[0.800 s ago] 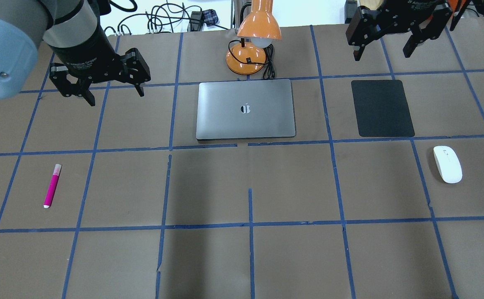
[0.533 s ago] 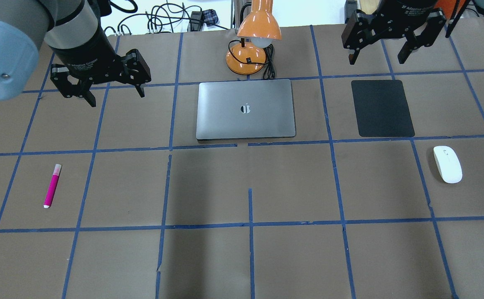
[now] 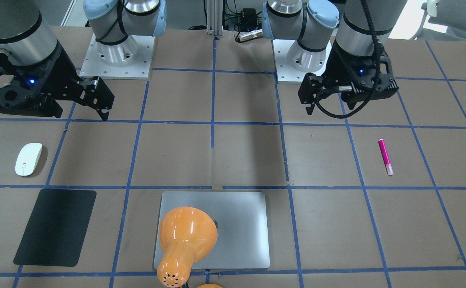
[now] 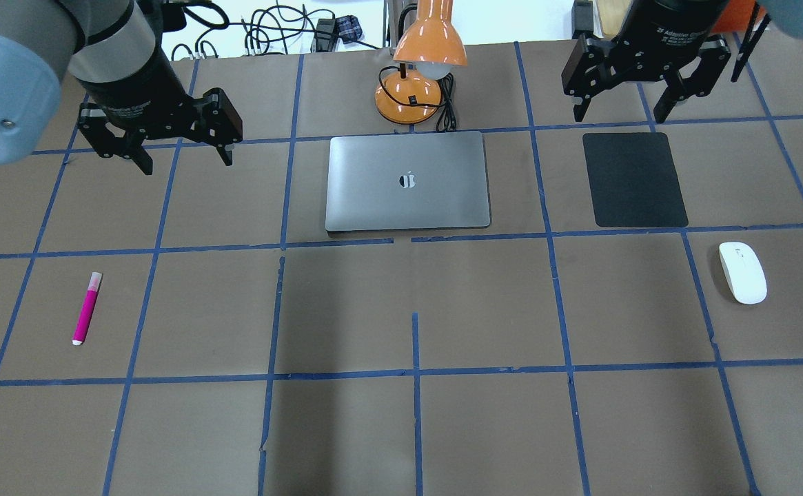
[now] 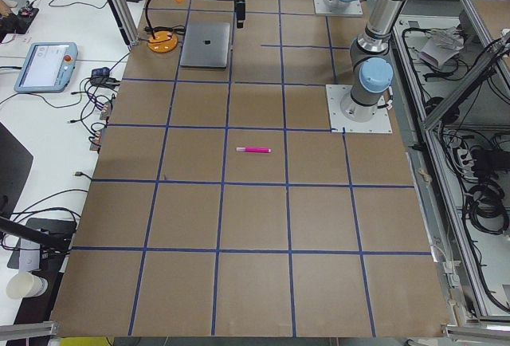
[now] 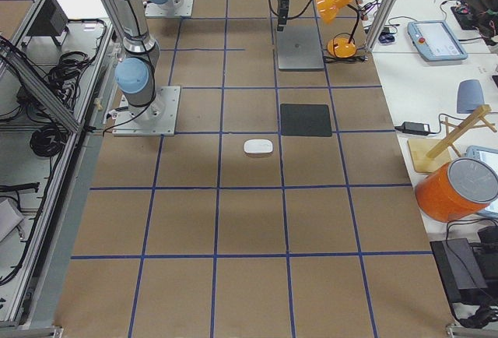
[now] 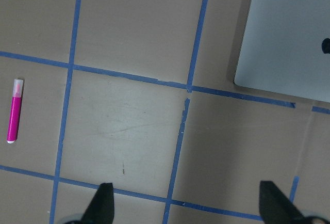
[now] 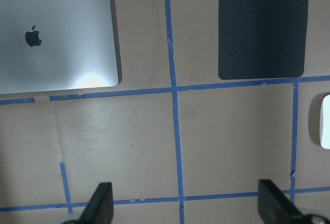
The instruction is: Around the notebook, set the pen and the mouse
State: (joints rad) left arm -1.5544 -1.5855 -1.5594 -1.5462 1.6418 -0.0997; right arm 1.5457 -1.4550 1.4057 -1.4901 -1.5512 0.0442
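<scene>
Brown tabletop (image 4: 484, 303), blue-taped grid. Aloft: left claw (image 4: 185, 162), spread, empty; pen (image 4: 87, 308) lies flat, well apart to its left. Aloft: right claw (image 4: 618, 114), spread, empty; mouse (image 4: 742, 272) well apart, near black mat (image 4: 634, 179). Between claws: notebook (image 4: 408, 180), by lamp (image 4: 411, 96).

The left claw (image 4: 185, 157) hangs high over the left half of the counter (image 4: 484, 310), wrist pointing straight down, its two fingers spread wide and holding nothing. The right claw (image 4: 618, 110) hangs over the right half, posed alike, fingers wide apart and empty.
</scene>
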